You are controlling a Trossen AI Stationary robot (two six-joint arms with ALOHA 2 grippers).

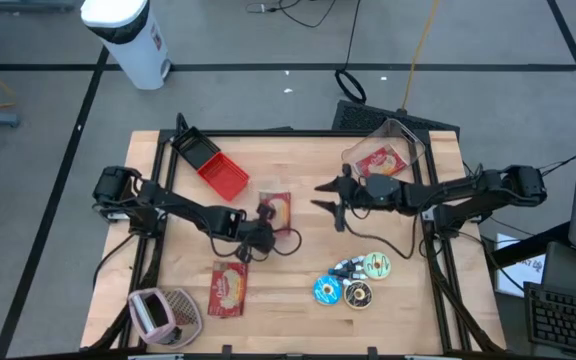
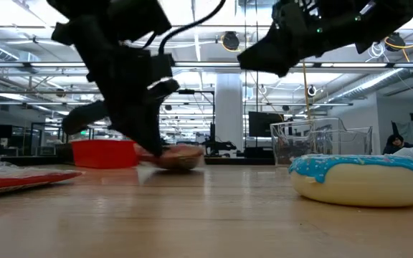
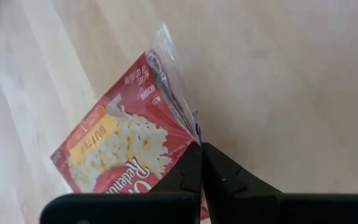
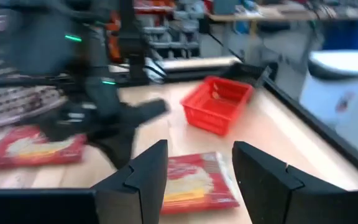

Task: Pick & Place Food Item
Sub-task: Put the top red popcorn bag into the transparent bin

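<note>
A red popcorn packet (image 1: 277, 207) in clear wrap lies at the table's middle. My left gripper (image 1: 261, 228) reaches in from the left and is shut on the packet's near edge; the left wrist view shows the packet (image 3: 123, 149) close up. My right gripper (image 1: 330, 195) hangs open above the table to the packet's right, fingers level and pointing at it, touching nothing; its wrist view shows the packet (image 4: 194, 180) past its fingers. A second red packet (image 1: 228, 288) lies flat near the front edge. My left gripper pinches the clear wrapper's edge (image 3: 193, 127) at a corner of the popcorn packet, between its two shut fingertips (image 3: 188, 168). The fingers slant down from the table's left. Most of the packet still lies on the table; whether the pinched corner is raised I cannot tell.
A red basket (image 1: 215, 170) stands at the back left. At the back right is a clear bin (image 1: 388, 152) holding a red packet. Three donuts (image 1: 353, 282) lie front right, and a pink and white basket (image 1: 163, 315) sits at the front left corner.
</note>
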